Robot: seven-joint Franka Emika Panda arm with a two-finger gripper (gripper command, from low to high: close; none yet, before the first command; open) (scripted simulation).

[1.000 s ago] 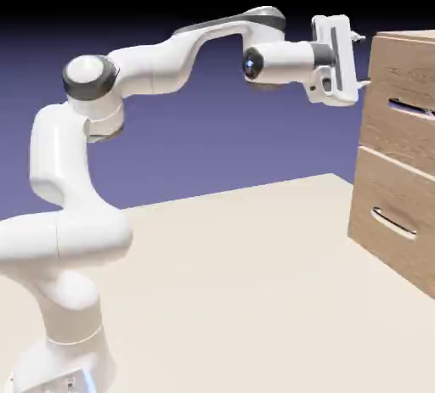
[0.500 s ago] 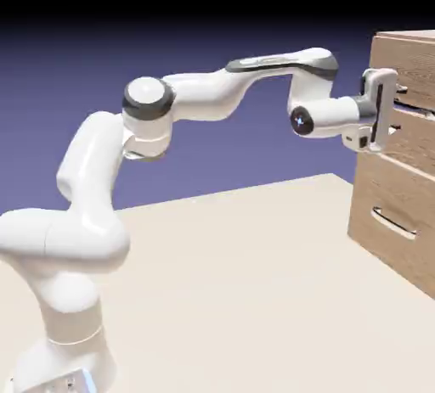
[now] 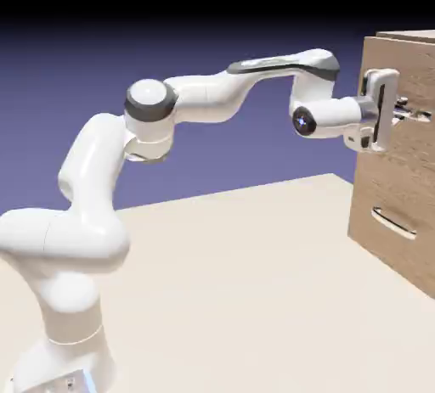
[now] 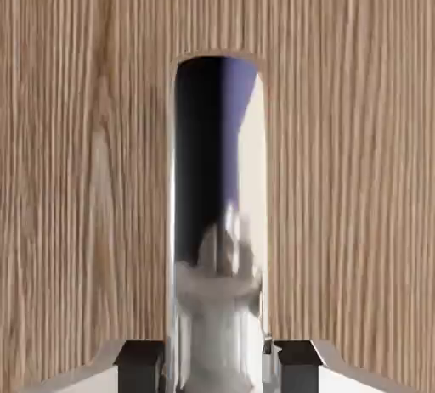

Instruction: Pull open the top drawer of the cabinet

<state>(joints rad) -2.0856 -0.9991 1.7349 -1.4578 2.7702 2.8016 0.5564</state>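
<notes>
The cabinet (image 3: 399, 188) stands at the exterior view's right, tan wood grain with two stacked fronts. My gripper (image 3: 406, 111) reaches level against the top drawer (image 3: 386, 60), its fingers shut on the slim silver handle (image 3: 418, 115). In the hand view the handle (image 4: 217, 281) runs as a shiny bar up the middle over the wood front. It passes between my two grey fingertips (image 4: 140, 364) at the bottom edge, and my gripper (image 4: 218, 367) is clamped on it. Wood grain of the drawer front (image 4: 76, 171) fills the rest of that view.
The lower drawer front with its own slim handle (image 3: 393, 223) sits below my hand. The beige table (image 3: 238, 281) stretches between the robot's base and the cabinet's foot.
The hand came down from the cabinet's top edge and in to the top drawer's handle. The fingers then closed on it. The upper front's edge now shows slightly further left.
</notes>
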